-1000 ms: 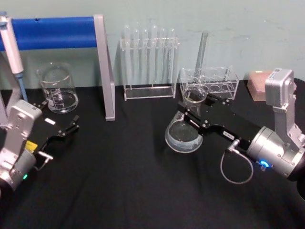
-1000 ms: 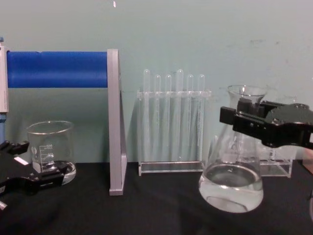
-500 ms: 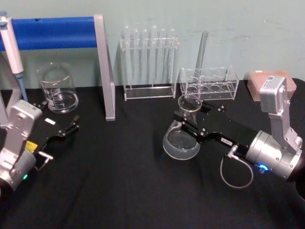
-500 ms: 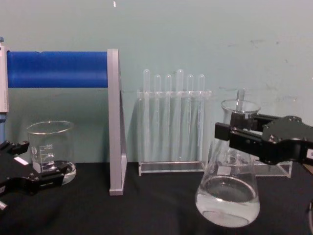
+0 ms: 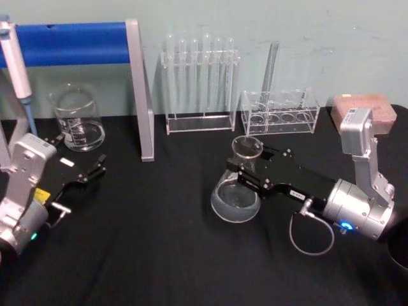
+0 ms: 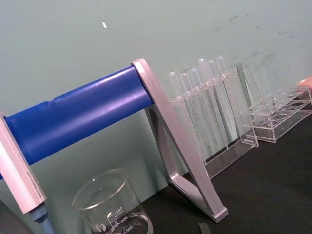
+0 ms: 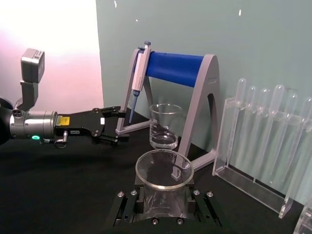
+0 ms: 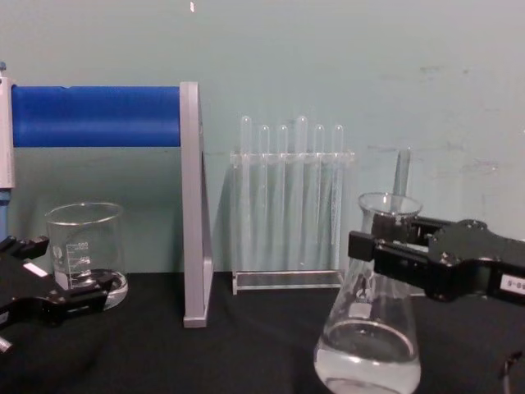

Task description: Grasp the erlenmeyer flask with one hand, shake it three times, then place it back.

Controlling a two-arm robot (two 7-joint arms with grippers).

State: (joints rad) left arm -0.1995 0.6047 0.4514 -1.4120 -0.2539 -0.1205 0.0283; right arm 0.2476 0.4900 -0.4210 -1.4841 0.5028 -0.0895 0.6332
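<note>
The erlenmeyer flask (image 5: pixel 236 191) is clear glass with a little clear liquid in its wide base. It stands nearly upright, low over the black table right of centre. I cannot tell if its base touches the cloth. My right gripper (image 5: pixel 246 172) is shut on its neck just under the flared rim. From the chest, the flask (image 8: pixel 368 345) sits at the lower right with that gripper (image 8: pixel 380 248) clamped across the neck. The right wrist view looks down on the flask's rim (image 7: pixel 164 168). My left gripper (image 5: pixel 92 172) rests open near the table's left side, holding nothing.
A blue-bar pipette stand (image 5: pixel 76 43) with a pipette (image 5: pixel 16 64) and a glass beaker (image 5: pixel 78 118) are at the back left. A test tube rack (image 5: pixel 199 83), a low rack with one tube (image 5: pixel 280 108) and a pink box (image 5: pixel 360 105) line the back.
My right gripper has carried the flask down and toward me, slightly leftward, and its slight tilt has stayed about the same. The left arm has stayed still.
</note>
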